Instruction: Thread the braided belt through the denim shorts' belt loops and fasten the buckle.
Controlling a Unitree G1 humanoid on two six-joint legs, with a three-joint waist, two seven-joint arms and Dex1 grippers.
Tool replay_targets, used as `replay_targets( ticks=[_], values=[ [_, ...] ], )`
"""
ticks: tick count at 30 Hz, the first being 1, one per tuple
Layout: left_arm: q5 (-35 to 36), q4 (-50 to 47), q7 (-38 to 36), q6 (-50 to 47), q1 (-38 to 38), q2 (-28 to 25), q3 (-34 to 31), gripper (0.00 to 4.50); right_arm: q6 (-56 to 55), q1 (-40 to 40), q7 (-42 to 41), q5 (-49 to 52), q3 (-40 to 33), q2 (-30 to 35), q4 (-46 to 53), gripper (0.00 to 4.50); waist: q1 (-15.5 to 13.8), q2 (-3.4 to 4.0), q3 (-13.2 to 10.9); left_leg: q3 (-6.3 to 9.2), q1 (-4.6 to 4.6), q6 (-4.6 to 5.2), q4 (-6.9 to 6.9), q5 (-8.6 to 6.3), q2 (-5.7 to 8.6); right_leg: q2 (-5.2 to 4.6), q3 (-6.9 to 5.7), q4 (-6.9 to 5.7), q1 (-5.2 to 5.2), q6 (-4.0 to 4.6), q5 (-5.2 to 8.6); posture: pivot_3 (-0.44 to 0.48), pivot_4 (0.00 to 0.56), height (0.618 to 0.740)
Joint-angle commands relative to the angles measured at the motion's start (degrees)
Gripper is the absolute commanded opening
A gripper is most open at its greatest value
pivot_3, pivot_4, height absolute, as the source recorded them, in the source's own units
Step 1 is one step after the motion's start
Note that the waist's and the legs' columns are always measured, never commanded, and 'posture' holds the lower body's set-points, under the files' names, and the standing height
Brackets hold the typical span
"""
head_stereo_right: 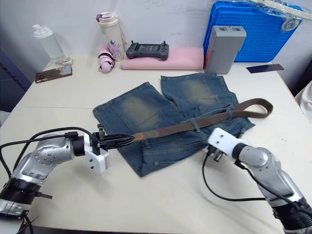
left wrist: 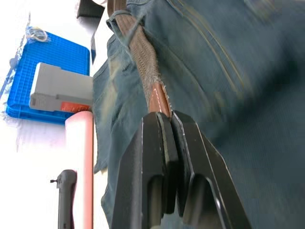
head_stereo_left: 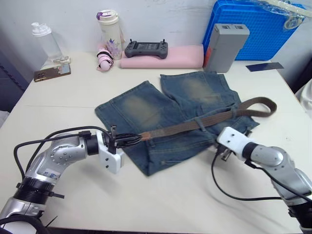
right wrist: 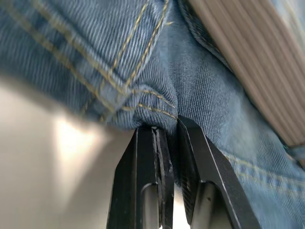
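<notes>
Braided belt (head_stereo_left: 204, 122) lies lengthwise along the waistband.

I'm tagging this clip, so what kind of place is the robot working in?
Probably an indoor lab or workshop: a plain pale table against a white wall, holding a blue plastic crate, a handheld controller, water bottles and a phone behind the denim shorts.

I see the faded blue denim shorts (head_stereo_left: 170, 117) lying mid-table, the long dark brown braided belt (head_stereo_left: 209, 119) across their waistband. Behind them lies a pink folded cloth (head_stereo_left: 165, 57), a blue plastic crate (head_stereo_left: 258, 29) to its right.
</notes>
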State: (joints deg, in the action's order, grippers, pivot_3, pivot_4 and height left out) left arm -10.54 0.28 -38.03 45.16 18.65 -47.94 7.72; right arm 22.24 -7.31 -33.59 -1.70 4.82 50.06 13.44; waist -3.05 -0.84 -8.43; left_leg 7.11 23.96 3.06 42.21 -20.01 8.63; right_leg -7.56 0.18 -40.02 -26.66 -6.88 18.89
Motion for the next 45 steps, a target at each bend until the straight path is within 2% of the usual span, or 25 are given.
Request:
replay_targets(
  ticks=[1, 6, 11, 12, 14, 17, 20, 22, 24, 27, 29, 31, 34, 36, 45],
  values=[
    [1.4, -1.4, 0.7, 1.9, -1.6, -0.9, -2.0, 0.0, 1.1, 2.1, -0.6, -1.1, -1.4, 0.3, -3.5, 0.03, 0.0, 0.0, 0.0, 0.0, -0.02, 0.03, 0.0, -0.02, 0.0, -0.01, 0.0, 0.01, 0.04, 0.0, 0.0, 0.0, 0.15, 0.676],
    [1.8, -1.7, 1.1, 2.2, -2.6, -0.3, -2.2, 0.0, 1.5, 2.7, -1.1, 0.2, -1.9, -1.5, -0.8, 0.03, 0.0, -0.01, 0.0, 0.0, -0.03, 0.1, 0.02, -0.06, 0.04, -0.06, -0.01, 0.08, 0.1, -0.02, -0.01, 0.0, 0.15, 0.676],
    [0.6, -2.2, 2.7, 3.0, -4.6, 0.2, -3.1, 0.0, 9.8, 2.0, -4.4, 12.8, -10.3, -5.7, 6.9, 2.0, 0.2, 0.01, 0.0, -0.01, -0.05, 0.08, -0.03, -0.07, 0.0, -0.05, 0.0, 0.09, 0.09, -0.03, -0.01, 0.0, 0.15, 0.676],
    [0.4, -2.3, 3.4, 3.3, -4.9, 0.4, -3.6, 0.0, 14.2, 0.8, -5.7, 18.2, -13.1, -6.4, 9.6, 2.61, 0.3, 0.02, 0.0, -0.01, -0.03, 0.08, -0.04, -0.07, -0.03, -0.03, 0.0, 0.12, 0.08, -0.03, -0.01, 0.0, 0.15, 0.676],
    [-0.4, -2.2, 4.7, 4.5, -5.3, 0.8, -4.5, 0.0, 22.5, -1.6, -7.8, 28.8, -17.3, -7.3, 14.5, 3.36, 0.8, 0.23, -0.1, -0.05, 0.0, 0.07, -0.03, -0.07, -0.06, -0.03, 0.0, 0.16, 0.07, -0.03, -0.01, 0.0, 0.15, 0.676],
    [-1.8, -1.8, 6.7, 6.3, -5.6, 1.7, -5.7, 0.0, 34.4, -5.0, -9.4, 44.9, -22.0, -7.4, 20.0, 3.36, 1.6, 0.34, -0.2, -0.12, 0.01, 0.03, -0.04, -0.05, -0.12, -0.03, 0.0, 0.26, 0.06, -0.04, -0.02, 0.0, 0.15, 0.676],
    [-3.1, -1.5, 8.2, 7.7, -5.7, 2.2, -6.4, 0.0, 45.8, -9.2, -4.3, 60.1, -24.2, -9.5, 20.1, 3.36, 1.6, 0.27, -0.2, -0.08, -0.04, -0.07, -0.05, -0.07, -0.29, 0.06, -0.09, 0.26, 0.09, -0.04, -0.02, 0.0, 0.15, 0.676],
    [-3.7, -1.6, 8.9, 8.1, -5.7, 2.5, -6.7, 0.0, 52.4, -11.1, 3.1, 70.4, -23.6, -12.8, 17.6, 3.36, 1.6, 0.26, -0.2, -0.09, -0.05, -0.09, -0.06, -0.08, -0.31, 0.06, -0.1, 0.26, 0.1, -0.04, -0.02, 0.0, 0.15, 0.676],
    [-4.3, -1.7, 9.7, 8.5, -5.7, 2.6, -7.0, 0.0, 53.7, -11.1, 10.4, 80.7, -21.9, -14.8, 15.7, 3.36, 1.6, 0.27, -0.2, -0.1, -0.06, -0.09, -0.06, -0.08, -0.31, 0.06, -0.09, 0.25, 0.11, -0.04, -0.02, 0.0, 0.15, 0.676],
    [-4.3, -2.1, 10.1, 8.3, -5.7, 2.4, -7.2, 0.0, 45.0, -9.7, 29.8, 100.9, -14.1, -19.4, 11.0, 3.36, 1.6, 0.26, -0.2, -0.1, -0.05, -0.09, -0.08, -0.08, -0.31, 0.05, -0.08, 0.15, 0.09, -0.04, -0.02, 0.0, 0.15, 0.676],
    [-4.2, -2.1, 10.3, 8.1, -5.7, 2.3, -7.2, 0.0, 38.1, -8.7, 41.8, 109.7, -9.6, -22.3, 8.6, 3.36, 1.7, 0.28, -0.2, -0.1, -0.06, -0.09, -0.07, -0.08, -0.31, 0.05, -0.08, 0.04, 0.09, -0.04, -0.02, 0.0, 0.15, 0.676],
    [-4.2, -2.1, 10.4, 7.9, -5.6, 2.3, -7.1, 0.0, 32.7, -7.9, 49.7, 113.9, -6.5, -25.6, 7.9, 3.36, 1.8, 0.28, -0.2, -0.13, -0.06, -0.09, -0.07, -0.08, -0.3, 0.05, -0.07, 0.03, 0.08, -0.05, -0.02, 0.0, 0.15, 0.676],
    [-3.9, -2.4, 10.4, 7.7, -5.7, 2.2, -6.9, 0.0, 26.8, -7.4, 56.7, 114.7, -5.4, -33.5, 7.7, 3.36, 1.9, 0.28, -0.2, -0.11, -0.07, -0.09, -0.07, -0.08, -0.3, 0.07, -0.07, 0.0, 0.07, -0.05, -0.03, 0.0, 0.15, 0.676],
    [-3.8, -2.5, 10.3, 7.5, -5.7, 2.2, -6.8, 0.0, 24.5, -7.7, 59.9, 114.7, -5.6, -36.2, 7.2, 3.36, 2.0, 0.29, -0.2, -0.11, -0.08, -0.09, -0.07, -0.08, -0.3, 0.1, -0.07, -0.04, 0.07, -0.05, -0.03, 0.0, 0.15, 0.676],
    [-3.1, -3.2, 9.9, 6.8, -5.7, 1.9, -6.8, 0.0, 20.6, -8.7, 65.4, 114.7, -6.7, -38.4, 6.1, 3.36, 2.4, 0.31, -0.2, -0.08, -0.22, -0.08, -0.14, -0.08, -0.25, 0.14, -0.04, -0.08, 0.07, -0.05, -0.03, 0.0, 0.15, 0.676]
  ],
)
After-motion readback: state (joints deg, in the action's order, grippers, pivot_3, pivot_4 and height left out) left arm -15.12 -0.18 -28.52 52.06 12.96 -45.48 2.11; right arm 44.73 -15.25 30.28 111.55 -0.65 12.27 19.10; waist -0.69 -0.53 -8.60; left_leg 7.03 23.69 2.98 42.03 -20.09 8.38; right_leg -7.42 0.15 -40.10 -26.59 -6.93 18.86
